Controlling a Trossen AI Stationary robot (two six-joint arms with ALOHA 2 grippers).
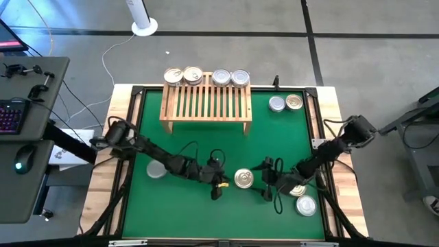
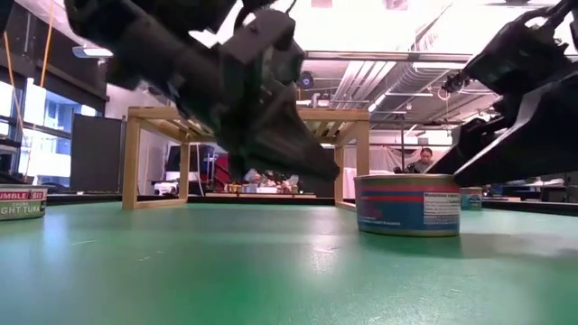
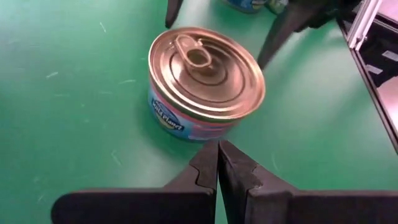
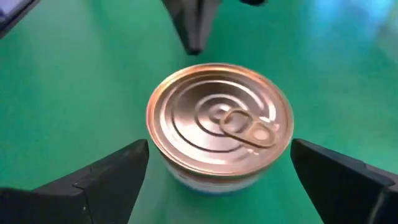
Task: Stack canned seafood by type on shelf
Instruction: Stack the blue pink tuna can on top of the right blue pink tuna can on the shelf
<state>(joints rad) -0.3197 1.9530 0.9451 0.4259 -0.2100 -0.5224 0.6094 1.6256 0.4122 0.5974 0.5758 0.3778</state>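
- A gold-lidded tin (image 1: 243,179) stands upright on the green mat (image 1: 192,134) near the front of the tabletop, between the two end effectors.
- The right end effector (image 4: 219,163) sits low at the tin, fingers spread wide, one on each side with a clear gap to the tin wall; it grips nothing.
- In the right wrist view the tin lies straight ahead and centred between those fingers, so a straight closing would meet its round side.
- The tin has no long axis to speak of: it is short and round, lid up, and the pull tab (image 4: 249,129) points off to one side.
- The left end effector (image 3: 218,167) is closed, fingertips pressed together and empty, with its tips aimed at the same tin from the opposite side, just beside it but not touching.
- Judging from this, the right arm is the one placed to take the tin; the left would have to open first.
- The shelf (image 1: 206,103) stands at the far side of the mat, well apart from this tin, with four tins (image 1: 206,76) lined along its back edge.
- Other tins remain on the mat: two at the far right corner (image 1: 285,103), one at the left (image 1: 156,169), and two at the front right (image 1: 302,200).
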